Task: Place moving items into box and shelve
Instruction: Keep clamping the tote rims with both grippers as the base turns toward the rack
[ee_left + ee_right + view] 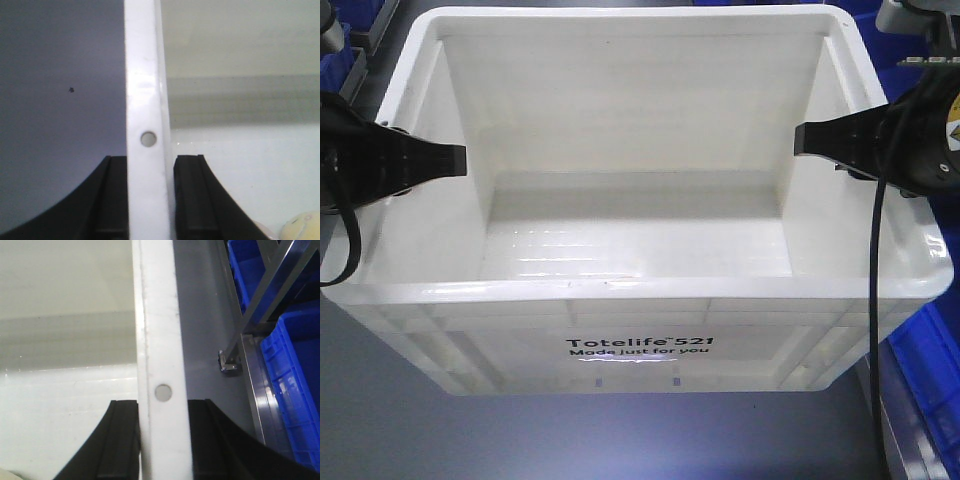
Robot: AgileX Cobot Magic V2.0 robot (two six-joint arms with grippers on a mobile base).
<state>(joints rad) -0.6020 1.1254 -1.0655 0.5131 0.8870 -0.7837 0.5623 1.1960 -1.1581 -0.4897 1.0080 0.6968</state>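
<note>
Front view: white box [640, 288] fills the frame, top open, with left pincer [438, 160] and right pincer [820, 142] on opposite side walls; cannot tell if it rests on a counter. Left wrist: jaws clamped across the rim, one finger each side. Right wrist: same clamp, blue bins [295, 370] alongside. Judged stiff, light, slick plastic; grip both rims, keep level.
</note>
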